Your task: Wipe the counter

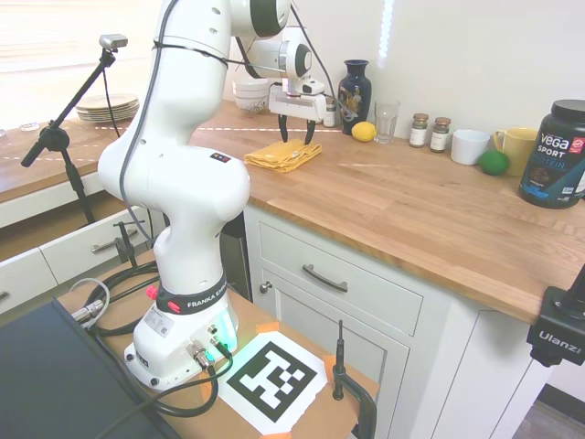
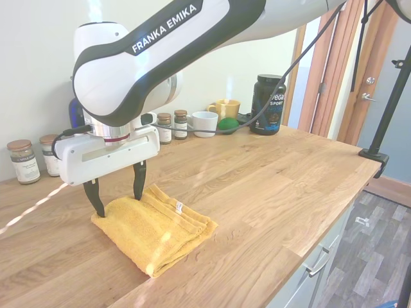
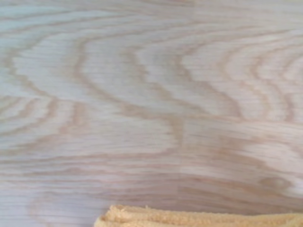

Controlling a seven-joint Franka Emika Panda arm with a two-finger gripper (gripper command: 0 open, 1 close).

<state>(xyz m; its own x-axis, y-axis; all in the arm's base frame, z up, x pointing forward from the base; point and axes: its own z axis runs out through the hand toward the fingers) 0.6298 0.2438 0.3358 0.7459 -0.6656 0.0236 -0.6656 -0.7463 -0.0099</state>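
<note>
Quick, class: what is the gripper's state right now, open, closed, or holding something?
Gripper: open, holding nothing; its fingers straddle the far edge of the folded yellow cloth on the counter.

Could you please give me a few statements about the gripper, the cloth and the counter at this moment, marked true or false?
1. The gripper is open above the yellow cloth. True.
2. The cloth lies unfolded and spread flat. False: it is folded into layers.
3. The cloth rests on the wooden counter. True.
4. A lemon sits on the cloth. False: it sits apart, beside a glass.
</note>
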